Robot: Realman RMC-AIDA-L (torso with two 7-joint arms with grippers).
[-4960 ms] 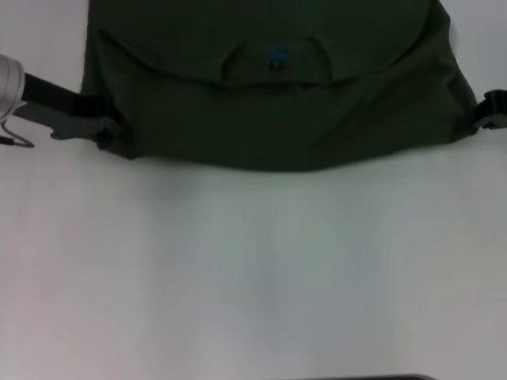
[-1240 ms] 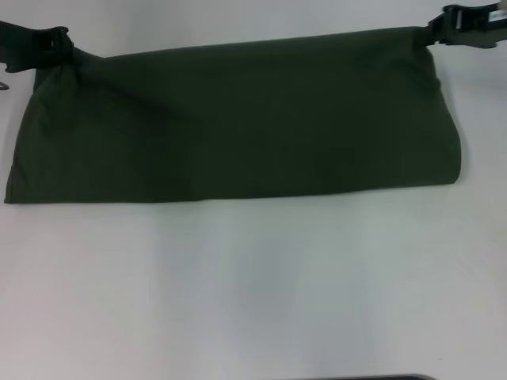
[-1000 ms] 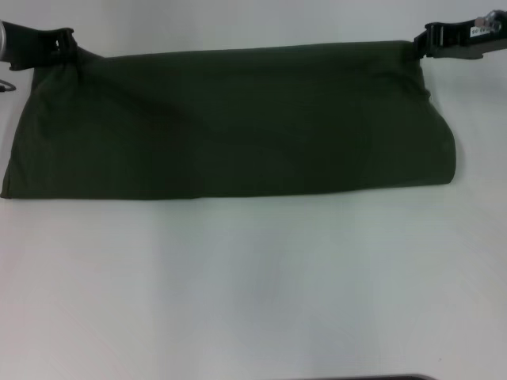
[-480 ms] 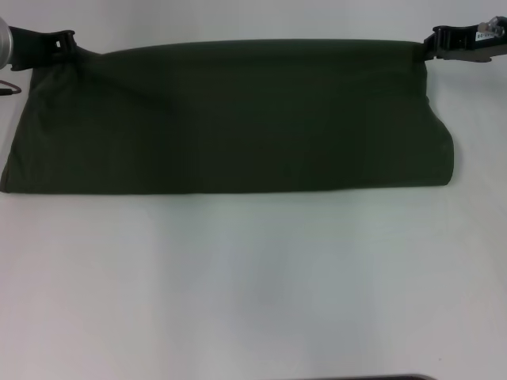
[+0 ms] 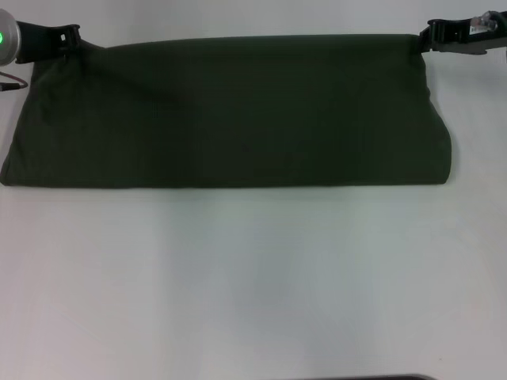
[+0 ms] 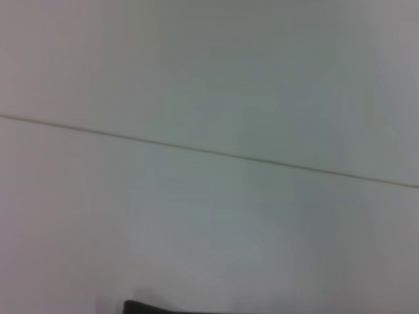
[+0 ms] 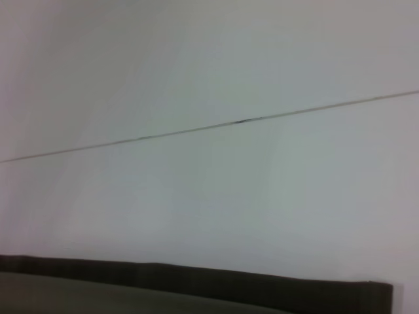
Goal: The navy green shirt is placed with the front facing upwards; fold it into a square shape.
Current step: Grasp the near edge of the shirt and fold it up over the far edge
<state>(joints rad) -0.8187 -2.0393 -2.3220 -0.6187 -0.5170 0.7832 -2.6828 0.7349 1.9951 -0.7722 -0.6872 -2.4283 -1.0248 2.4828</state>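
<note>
The navy green shirt point(image 5: 238, 111) lies folded into a wide dark band across the far half of the white table point(image 5: 253, 277), plain side up, with no letters or label showing. My left gripper point(image 5: 67, 36) holds the band's far left corner, and my right gripper point(image 5: 425, 38) holds its far right corner; both are shut on the cloth. The fold's near edge runs straight from left to right. In the right wrist view a strip of the shirt point(image 7: 196, 288) shows against the table. The left wrist view shows only a dark sliver at its edge.
A thin seam line point(image 7: 236, 122) crosses the white table surface in both wrist views. A dark strip point(image 5: 364, 378) shows at the table's near edge.
Five seconds ago the collar side lay doubled near the middle; since then both grippers have carried the top edge away from me. Over the last second the band has flattened and straightened.
</note>
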